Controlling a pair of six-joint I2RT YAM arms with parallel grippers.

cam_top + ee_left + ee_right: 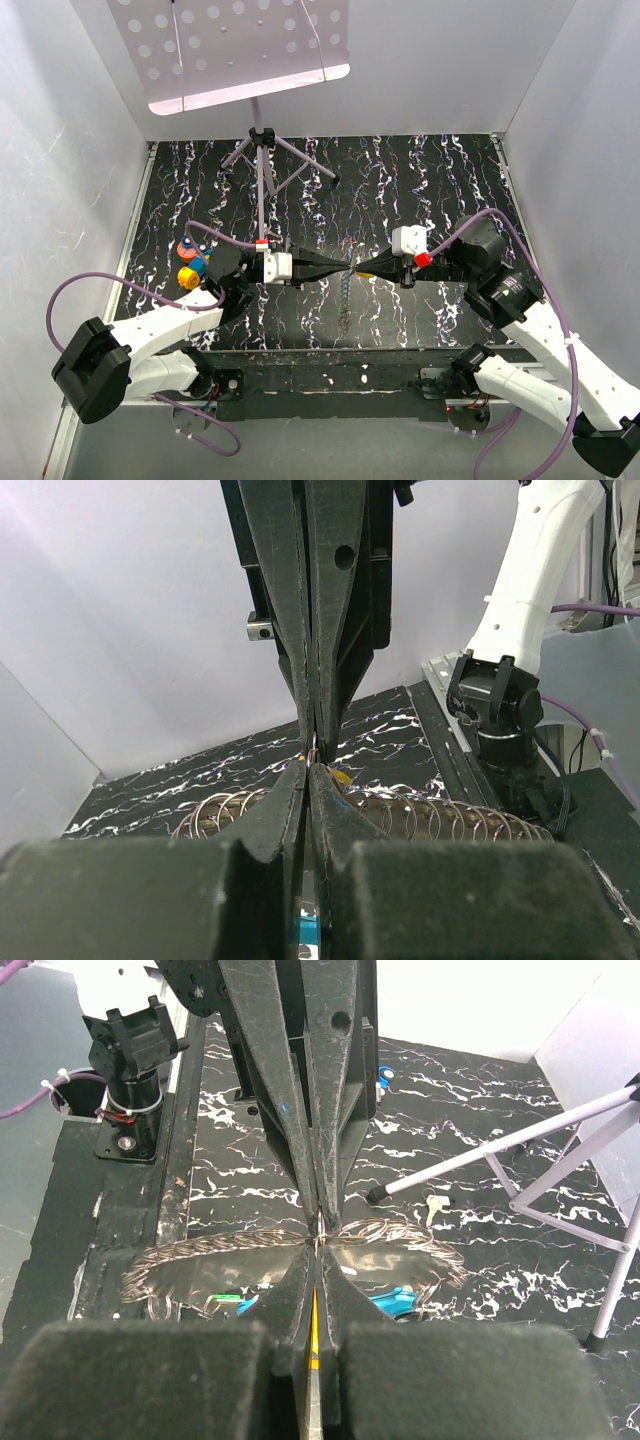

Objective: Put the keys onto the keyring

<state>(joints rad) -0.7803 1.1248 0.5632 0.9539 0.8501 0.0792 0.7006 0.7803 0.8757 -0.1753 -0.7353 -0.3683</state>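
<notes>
My two grippers meet tip to tip over the middle of the table. The left gripper is shut on a chain of linked metal keyrings that hangs below the tips. The rings also show in the left wrist view and the right wrist view. The right gripper is shut on the yellow-orange key, whose edge shows between its jaws. The key's tip touches the ring at the meeting point. A bit of yellow shows past the left fingertips. The blue key lies under the rings.
A music stand's tripod stands at the back middle, one leg close to the rings. A small silver key lies near that leg. Coloured caps sit beside the left wrist. A green piece lies under the rings. White walls enclose the table.
</notes>
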